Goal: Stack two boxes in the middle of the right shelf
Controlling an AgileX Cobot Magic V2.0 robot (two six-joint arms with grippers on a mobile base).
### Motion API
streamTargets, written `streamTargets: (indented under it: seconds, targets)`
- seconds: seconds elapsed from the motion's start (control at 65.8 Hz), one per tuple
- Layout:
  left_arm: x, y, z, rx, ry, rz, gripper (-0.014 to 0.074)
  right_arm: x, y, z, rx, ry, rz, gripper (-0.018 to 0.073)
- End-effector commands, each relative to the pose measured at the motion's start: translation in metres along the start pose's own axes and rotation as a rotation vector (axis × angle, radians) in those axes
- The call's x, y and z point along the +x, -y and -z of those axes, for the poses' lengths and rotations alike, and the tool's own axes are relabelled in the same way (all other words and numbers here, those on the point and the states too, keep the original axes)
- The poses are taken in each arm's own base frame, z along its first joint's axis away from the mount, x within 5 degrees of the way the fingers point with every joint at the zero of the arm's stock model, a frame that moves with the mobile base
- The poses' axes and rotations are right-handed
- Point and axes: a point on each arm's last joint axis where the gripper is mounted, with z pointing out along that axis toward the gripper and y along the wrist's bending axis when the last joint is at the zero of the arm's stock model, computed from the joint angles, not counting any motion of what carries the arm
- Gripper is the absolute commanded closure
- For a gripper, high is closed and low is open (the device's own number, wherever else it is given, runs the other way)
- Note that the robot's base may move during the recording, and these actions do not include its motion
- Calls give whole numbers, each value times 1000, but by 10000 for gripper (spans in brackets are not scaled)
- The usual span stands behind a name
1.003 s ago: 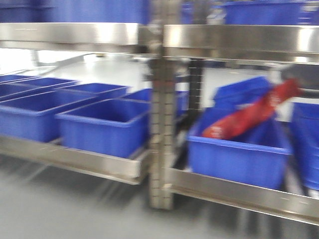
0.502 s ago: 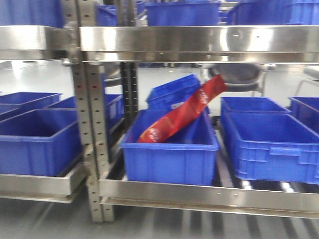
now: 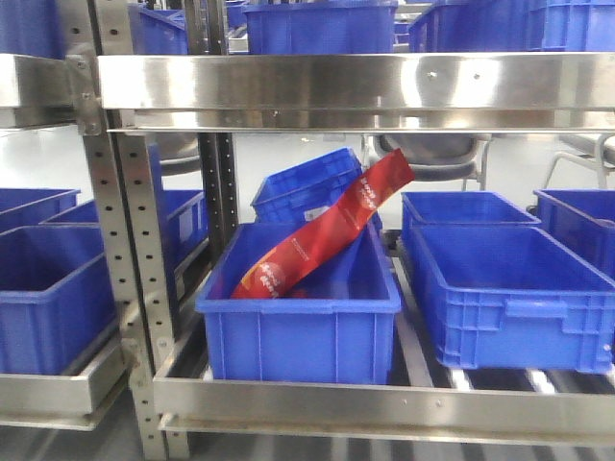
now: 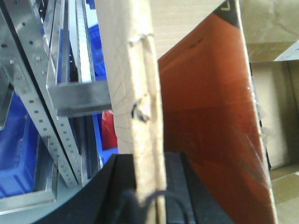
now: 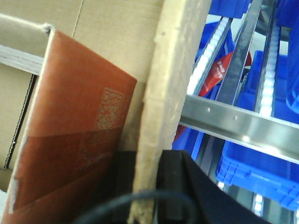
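Facing a shiny stainless-steel shelf [image 3: 365,82] crowded with blue plastic bins [image 3: 298,336] and a leaning red foil packet [image 3: 327,235] at the centre. Clenching the left claw [image 4: 148,184] on a pale edge of a brown corrugated cardboard box [image 4: 135,70], and the right claw [image 5: 150,170] on a matching cardboard edge [image 5: 170,79]; not telling whether one box or two. Carrying, seemingly, with nothing shelved yet. Needing next a level lift toward 12 o'clock, clearing the front rail.

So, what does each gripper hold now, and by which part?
The left gripper clamps a cardboard box by a thin wall edge; the right gripper likewise. Whether it is one box cannot be told.
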Motion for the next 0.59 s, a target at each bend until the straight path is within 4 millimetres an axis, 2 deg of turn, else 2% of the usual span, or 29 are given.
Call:
streamTargets:
  seconds: [0.0,0.578]
  targets:
    - [-7,-2,8,-14,73,-11,708,-7,0,9,8,76,24,712]
    - [-7,-2,8,-14,73,-11,708,-7,0,9,8,76,24,712]
